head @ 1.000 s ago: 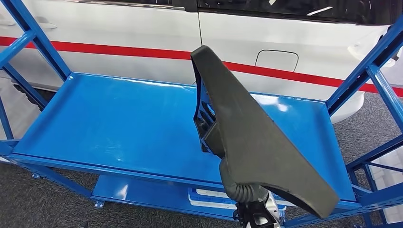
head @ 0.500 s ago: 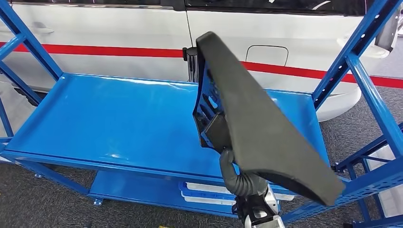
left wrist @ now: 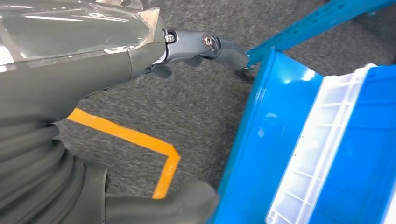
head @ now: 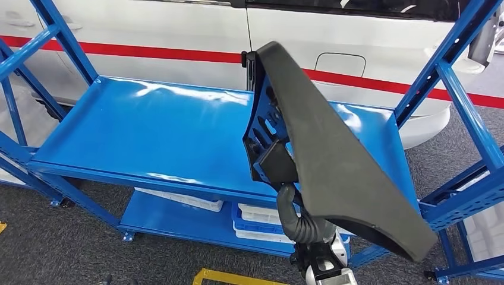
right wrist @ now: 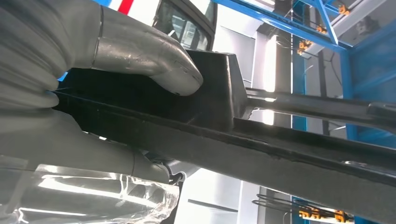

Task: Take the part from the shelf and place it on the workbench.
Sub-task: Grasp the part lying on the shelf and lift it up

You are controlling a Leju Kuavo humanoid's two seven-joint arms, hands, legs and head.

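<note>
part [head: 333, 160], long and dark, is held above the blue shelf [head: 148, 136], its long axis rising away from the right hand [right wrist: 116, 93], whose fingers clamp its lower end. left hand [left wrist: 140, 56] hangs near the shelf's base, holding nothing, fingers loosely apart.

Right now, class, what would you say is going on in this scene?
The robot's right hand grips a long black part, holding it up tilted above the blue shelf. The left hand hangs over grey floor beside a blue and white bin, holding nothing. A white car stands behind the shelf.
</note>
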